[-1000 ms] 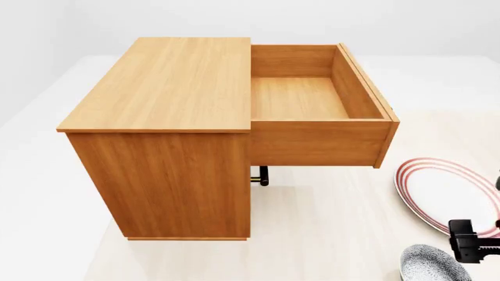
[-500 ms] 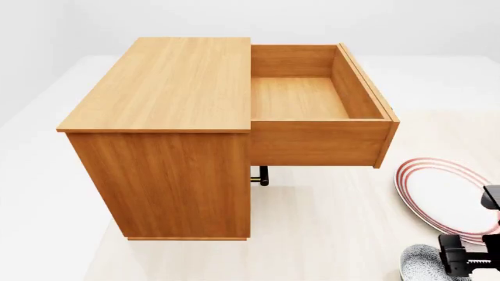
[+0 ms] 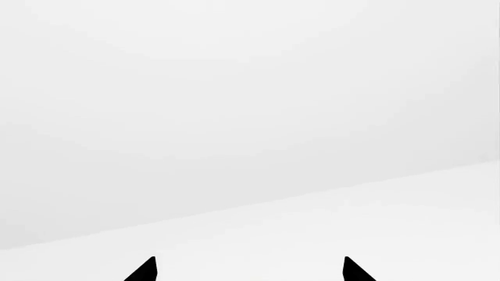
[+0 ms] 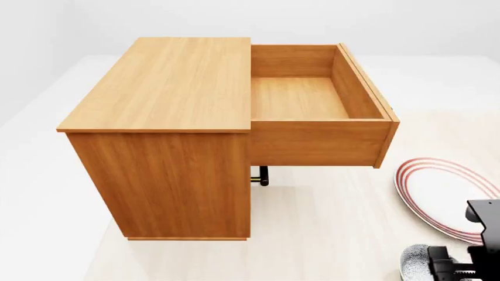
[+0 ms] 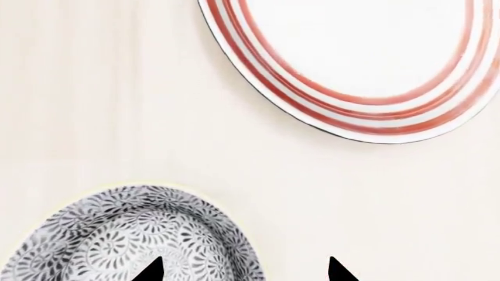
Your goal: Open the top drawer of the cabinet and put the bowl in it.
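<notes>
The orange-brown cabinet (image 4: pixel 168 129) fills the middle of the head view. Its top drawer (image 4: pixel 317 105) is pulled out to the right and is empty inside. The grey patterned bowl (image 4: pixel 415 263) sits on the floor at the lower right edge, also in the right wrist view (image 5: pixel 133 240). My right gripper (image 5: pixel 243 270) is open, with one fingertip (image 5: pixel 150 270) over the bowl's inside and the other outside its rim. In the head view it shows over the bowl (image 4: pixel 453 266). My left gripper (image 3: pixel 248 270) is open, facing bare white background; it is out of the head view.
A white plate with red rings (image 4: pixel 449 196) lies on the floor right of the drawer, just beyond the bowl, also in the right wrist view (image 5: pixel 359 64). A dark lower handle (image 4: pixel 260 175) shows under the open drawer. Pale floor surrounds the cabinet.
My right gripper has moved down and toward the bowl, from beside the plate's edge to over the bowl's rim. The cabinet, drawer, plate and bowl have not moved.
</notes>
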Controlling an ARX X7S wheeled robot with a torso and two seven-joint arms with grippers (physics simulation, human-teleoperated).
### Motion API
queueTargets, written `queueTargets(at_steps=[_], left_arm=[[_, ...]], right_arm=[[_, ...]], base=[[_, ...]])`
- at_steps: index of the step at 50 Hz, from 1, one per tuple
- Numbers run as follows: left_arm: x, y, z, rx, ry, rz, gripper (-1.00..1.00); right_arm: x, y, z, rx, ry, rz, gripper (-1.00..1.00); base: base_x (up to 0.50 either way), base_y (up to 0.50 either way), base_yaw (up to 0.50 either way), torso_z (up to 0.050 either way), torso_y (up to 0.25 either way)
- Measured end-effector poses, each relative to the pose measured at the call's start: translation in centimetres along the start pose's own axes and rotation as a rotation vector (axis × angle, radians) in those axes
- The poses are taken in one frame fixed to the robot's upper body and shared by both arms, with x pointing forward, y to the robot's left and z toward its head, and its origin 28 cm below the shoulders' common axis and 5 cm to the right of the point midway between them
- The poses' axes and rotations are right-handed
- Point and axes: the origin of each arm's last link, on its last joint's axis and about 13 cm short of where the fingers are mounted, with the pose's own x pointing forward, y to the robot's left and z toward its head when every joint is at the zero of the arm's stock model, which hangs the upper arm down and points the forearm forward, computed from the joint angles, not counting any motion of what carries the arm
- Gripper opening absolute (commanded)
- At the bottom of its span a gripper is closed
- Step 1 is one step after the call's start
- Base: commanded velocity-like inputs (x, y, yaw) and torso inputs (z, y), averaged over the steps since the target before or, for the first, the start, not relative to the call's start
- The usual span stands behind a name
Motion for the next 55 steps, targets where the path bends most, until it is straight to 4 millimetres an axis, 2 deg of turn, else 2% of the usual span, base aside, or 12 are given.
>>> queueTargets(at_steps=[28, 37, 38, 55], left_arm=[[0.0, 0.0, 0.0, -0.003, -0.003, -0.001, 1.0], [0.0, 0.0, 0.0, -0.005, -0.002, -0.002, 1.0], [0.0, 0.0, 0.0, -0.005, -0.002, -0.002, 1.0], [0.0, 0.0, 0.0, -0.008, -0.001, -0.002, 1.0]], right_arm=[[3.0, 0.1, -1.2, -0.005, 0.044, 0.013, 1.0], [3.3, 0.1, -1.2, -0.001, 0.052, 0.025, 1.0], [3.4, 0.1, -1.2, -0.003, 0.052, 0.026, -1.0], [3.2, 0.1, -1.2, -0.038, 0.024, 0.032, -1.0]], base=[[0.0, 0.0, 0.0, 0.0, 0.0], [0.0, 0.0, 0.0, 0.0, 0.0], [0.0, 0.0, 0.0, 0.0, 0.0], [0.0, 0.0, 0.0, 0.0, 0.0]])
